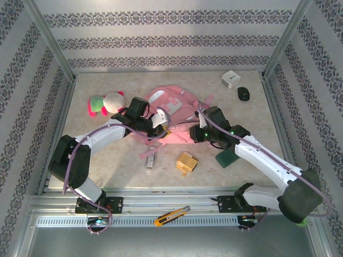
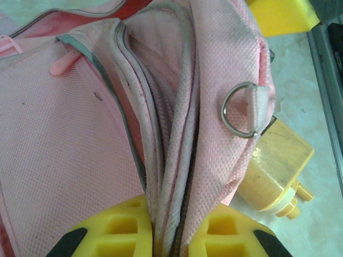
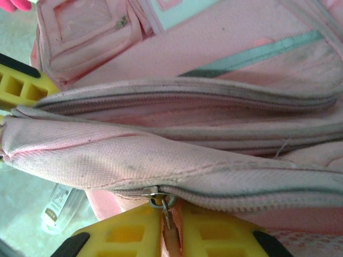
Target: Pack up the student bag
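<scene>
- Bag (image 1: pixel 179 107) on worktop (image 1: pixel 123 168), just 12 o'clock of centre; left jaws clamped on its rim fabric; right jaws nearly closed, pinching zip pull (image 3: pixel 163 206)
- Risk: thin pull may slip out if tugged askew

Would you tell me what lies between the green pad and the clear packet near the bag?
A yellow plastic bottle lies between the pad and the packet, apart from both; the top view shows it.
</scene>
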`<state>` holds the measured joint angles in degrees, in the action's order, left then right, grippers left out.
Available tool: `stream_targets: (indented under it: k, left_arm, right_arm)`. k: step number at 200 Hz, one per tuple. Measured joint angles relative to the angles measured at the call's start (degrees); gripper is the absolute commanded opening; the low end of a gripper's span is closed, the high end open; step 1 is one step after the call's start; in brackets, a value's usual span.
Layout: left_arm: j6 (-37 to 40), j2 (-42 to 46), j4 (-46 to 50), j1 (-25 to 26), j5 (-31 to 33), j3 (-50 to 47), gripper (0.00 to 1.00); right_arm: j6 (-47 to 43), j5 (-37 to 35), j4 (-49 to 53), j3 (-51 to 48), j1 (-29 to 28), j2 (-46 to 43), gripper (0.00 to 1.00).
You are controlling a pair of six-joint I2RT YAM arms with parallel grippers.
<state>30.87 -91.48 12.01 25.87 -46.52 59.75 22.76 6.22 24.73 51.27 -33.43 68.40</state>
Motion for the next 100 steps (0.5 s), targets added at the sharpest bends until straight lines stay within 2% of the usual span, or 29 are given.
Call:
stream_targets:
  k: [28,61,100]
  left_arm:
    - [-0.5,0.0,-0.5,-0.1,-0.4,-0.2,0.0]
    - [-0.9,0.4,-0.8,-0.2,-0.2,-0.3,0.0]
    - [2.0,0.9,-0.6,-1.2,-0.4,-0.3,0.0]
  right_arm:
    - [1.4,-4.4,-5.1,-2.8,-2.3,-0.1,0.21]
    - [2.6,-8.8,-7.3,-3.7,-4.0,-0.2,0.0]
    - [0.0,-6.8,-5.4,-3.6,-2.6,-3.8,0.0]
